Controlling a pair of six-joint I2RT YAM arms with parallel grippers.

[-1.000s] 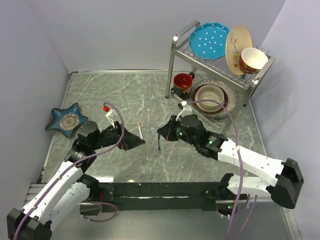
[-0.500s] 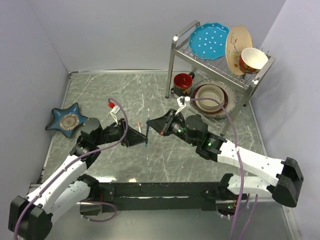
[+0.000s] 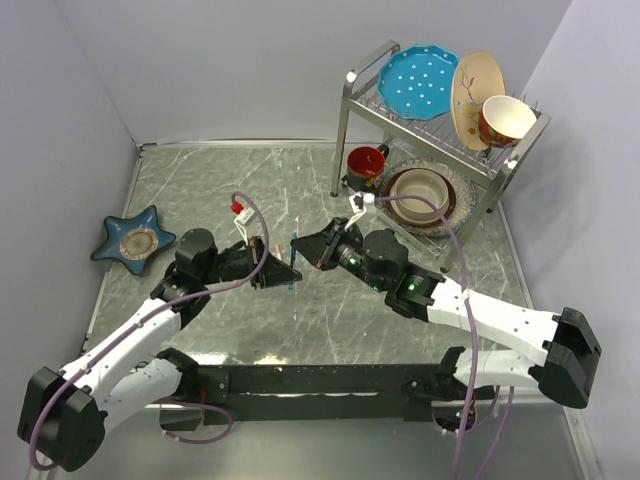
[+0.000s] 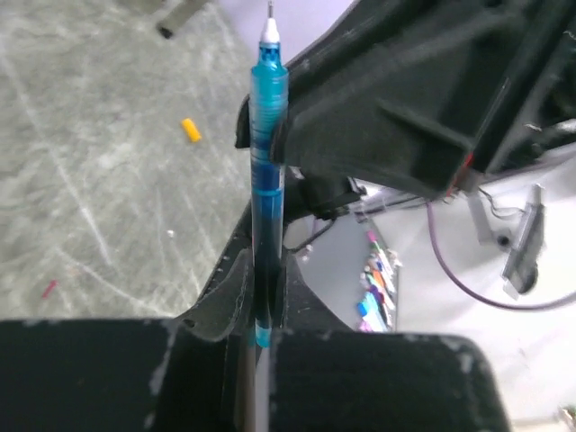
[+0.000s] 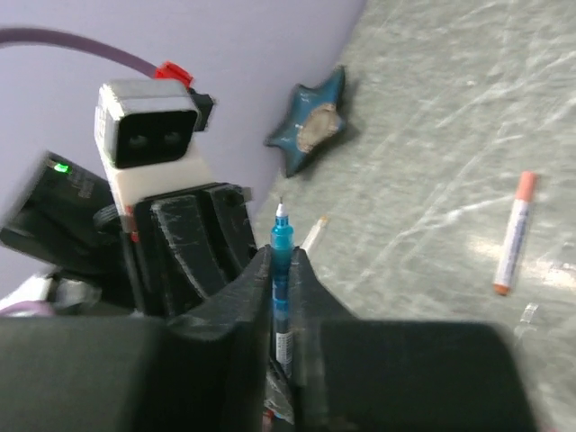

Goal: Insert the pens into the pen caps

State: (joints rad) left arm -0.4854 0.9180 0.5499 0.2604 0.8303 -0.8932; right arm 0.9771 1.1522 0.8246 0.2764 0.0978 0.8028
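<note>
Marbled table [image 3: 200, 190], yellow cap [image 4: 190, 130] lying loose: left claw [image 4: 263, 279] pinches blue pen [image 4: 268, 117], right claw [image 5: 282, 258] seemingly pinching too.

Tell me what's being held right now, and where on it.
The blue pen: left gripper pinches its tail end; right gripper brackets the barrel, grip unclear.

Even, soft overhead light, with only faint shadows on the tabletop [image 3: 200, 190]. Wrist views are soft in the near foreground — the blue-teal pen [image 4: 268, 135] is sharp.

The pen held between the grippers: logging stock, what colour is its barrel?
The pen is translucent blue-teal, clearest in the left wrist view.
</note>
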